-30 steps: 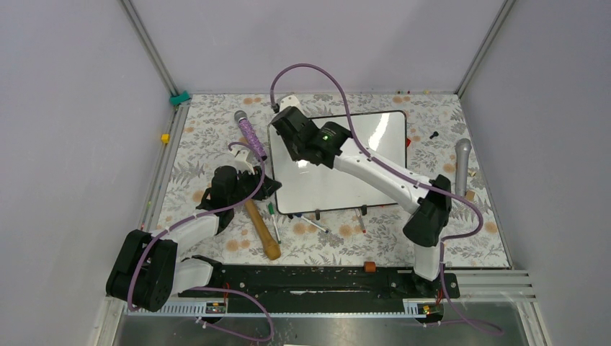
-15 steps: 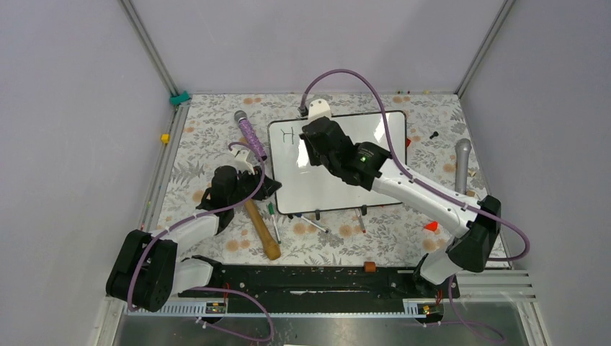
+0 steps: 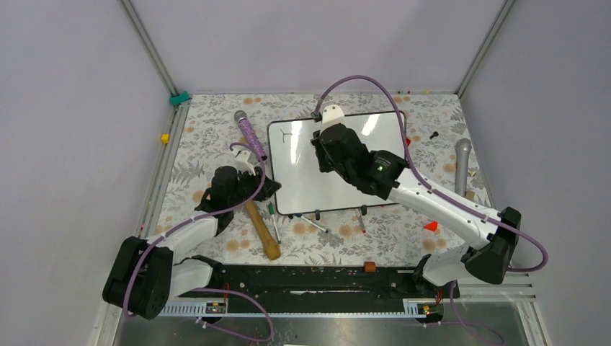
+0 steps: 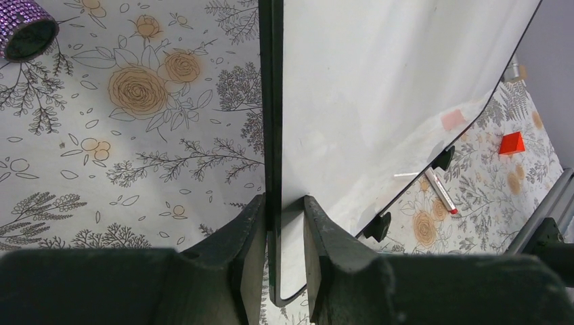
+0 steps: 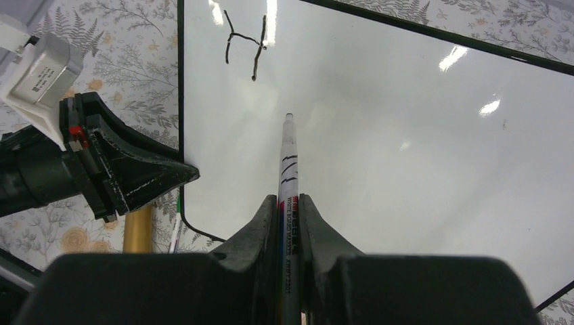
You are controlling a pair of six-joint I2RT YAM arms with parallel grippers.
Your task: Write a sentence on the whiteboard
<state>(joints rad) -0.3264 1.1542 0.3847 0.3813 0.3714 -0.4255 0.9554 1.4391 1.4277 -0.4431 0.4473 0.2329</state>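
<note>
Rightward the right hand (image 5: 289,203) has swung since a second ago, off the top-left corner of the whiteboard (image 3: 306,189), baring a lone H, all there is of the sentence (image 5: 245,44). It is clamped on a marker (image 5: 287,152), tip pointing at the white surface. The board lies flat on the floral worktop (image 3: 209,137). The left hand (image 4: 281,206) pinches its left edge, near the front corner.

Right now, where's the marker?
Right wrist view, centre: the marker is clamped in the right gripper, tip over the whiteboard, near the H.
</note>
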